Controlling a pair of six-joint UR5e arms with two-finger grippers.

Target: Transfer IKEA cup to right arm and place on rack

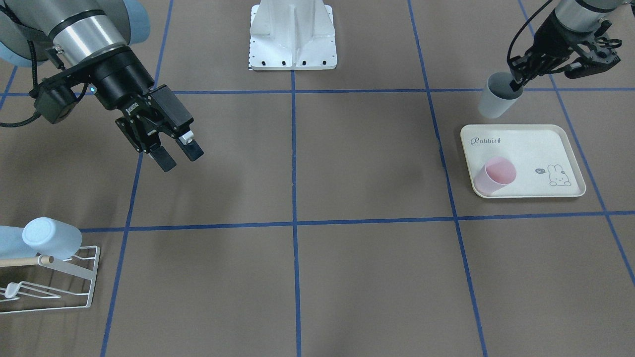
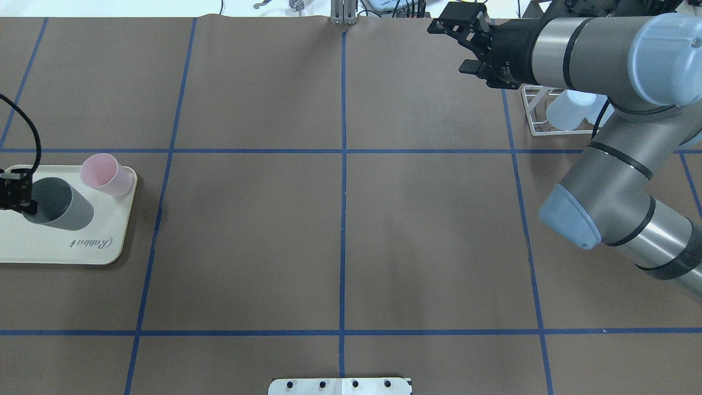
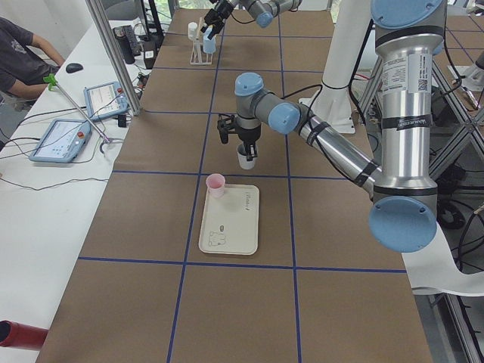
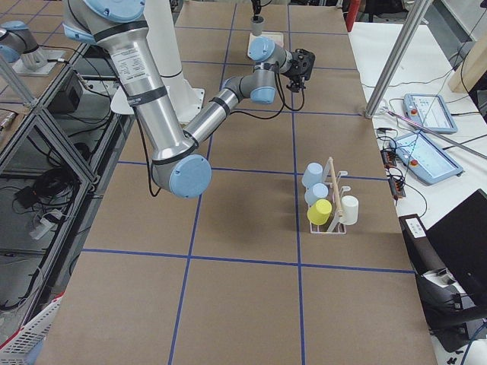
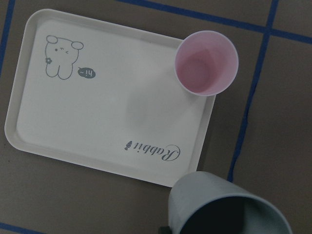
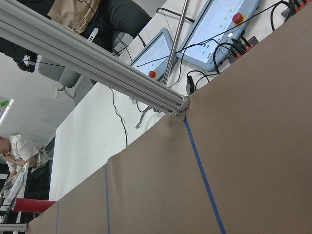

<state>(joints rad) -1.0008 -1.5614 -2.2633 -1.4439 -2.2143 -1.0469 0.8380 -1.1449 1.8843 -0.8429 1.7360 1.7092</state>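
At the far left, the left gripper pinches the rim of the grey IKEA cup. The cup hangs tilted and raised near the cream tray, which is lettered "Rabbit" and has a drawn rabbit saying "hi~"; a pink cup stands in one corner of the tray. At the right, the right gripper hangs with its fingers spread wide, holding nothing, apart from the white rack, where a pale blue cup sits.

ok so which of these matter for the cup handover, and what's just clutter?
In the job:
grey cup, held by the left gripper
right gripper, open
rack

Lying about:
rabbit tray
pink cup on the tray
blue cup on the rack
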